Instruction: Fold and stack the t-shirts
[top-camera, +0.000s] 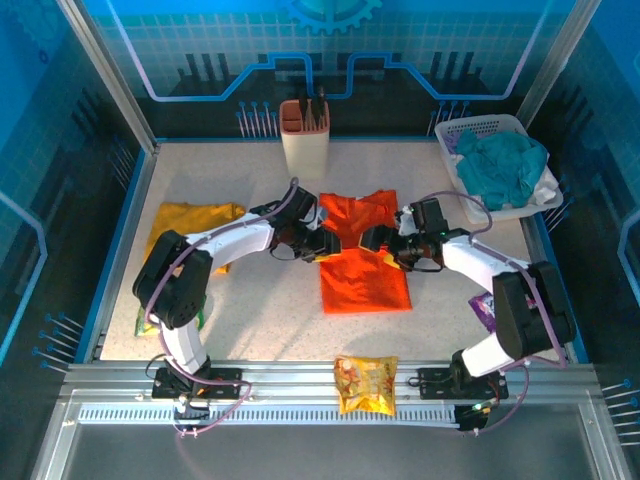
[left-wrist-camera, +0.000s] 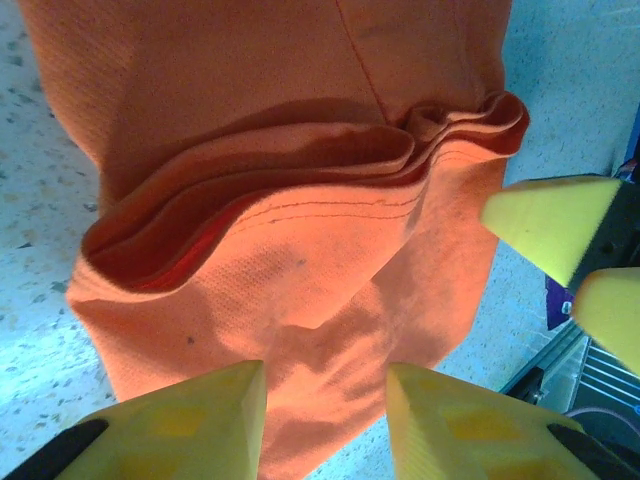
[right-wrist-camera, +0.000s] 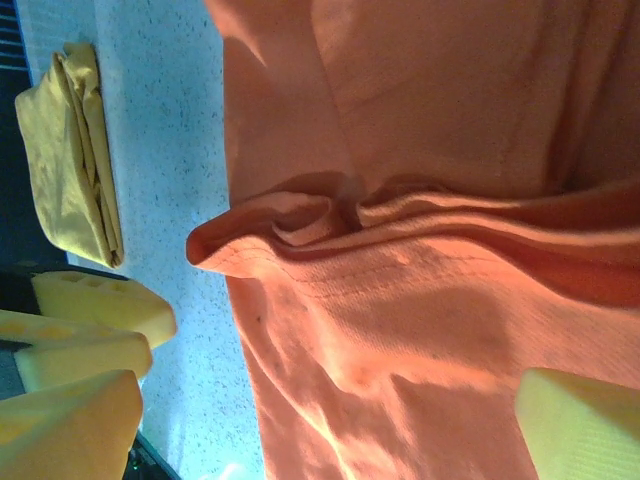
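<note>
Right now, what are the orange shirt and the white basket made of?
The orange t-shirt looks like soft knit cotton with a matte finish: fine weave, stitched hem, floppy folds. The white basket is probably hard plastic, going by its smooth rim and moulded lattice walls.

Rear R: white basket (top-camera: 480, 125) w/ teal cloth (top-camera: 505, 165) heaped inside. Rear ctr: beige holder (top-camera: 305, 145), dark tools upright in it. Orange-yellow snack pkt (top-camera: 366, 384) on near metal rail (top-camera: 280, 378). Purple pkt (top-camera: 483, 308) R side, green-yellow pkt (top-camera: 143, 320) L side, both on speckled table (top-camera: 260, 310).
</note>
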